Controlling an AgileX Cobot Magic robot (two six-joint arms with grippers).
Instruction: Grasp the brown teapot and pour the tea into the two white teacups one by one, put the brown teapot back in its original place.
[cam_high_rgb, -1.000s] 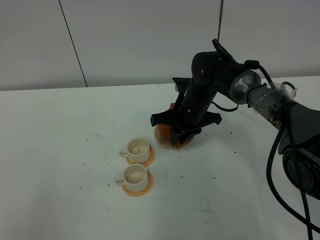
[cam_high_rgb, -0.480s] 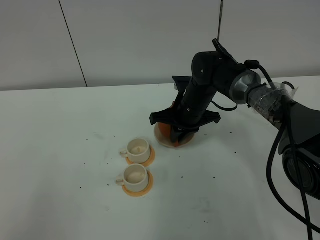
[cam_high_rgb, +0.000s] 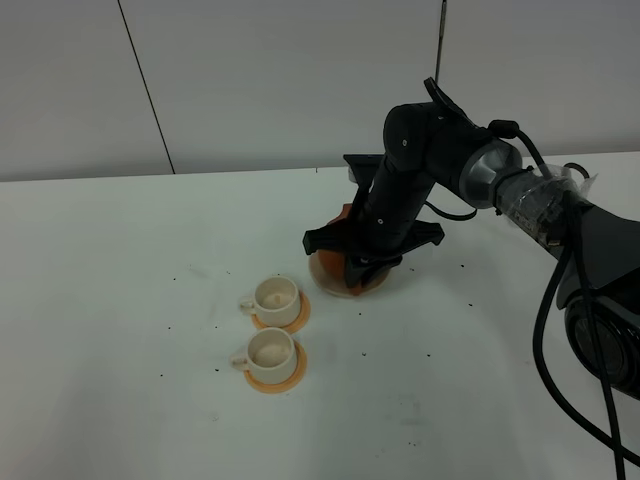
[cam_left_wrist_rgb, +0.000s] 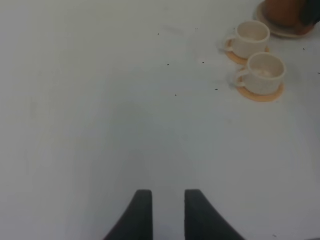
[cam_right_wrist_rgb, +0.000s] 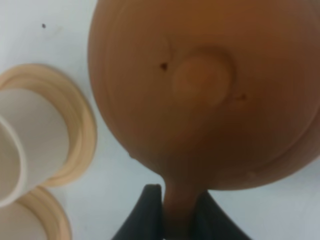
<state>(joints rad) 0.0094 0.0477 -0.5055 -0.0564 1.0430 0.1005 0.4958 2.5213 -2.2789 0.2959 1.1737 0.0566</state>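
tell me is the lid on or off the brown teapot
On. The right wrist view shows the lid, knob up, seated flush in the top of the brown teapot.

Right arm (cam_high_rgb: 430, 150) gripping the brown teapot (cam_right_wrist_rgb: 200, 90), left gripper (cam_left_wrist_rgb: 168, 200) well away from it.
The right arm bends down over the teapot, wrist pointing downward, and the right gripper (cam_right_wrist_rgb: 181, 212) has its jaws closed on either side of the teapot's handle. The left gripper hangs above the worktop (cam_left_wrist_rgb: 100, 125), jaws a narrow gap apart, holding nothing.
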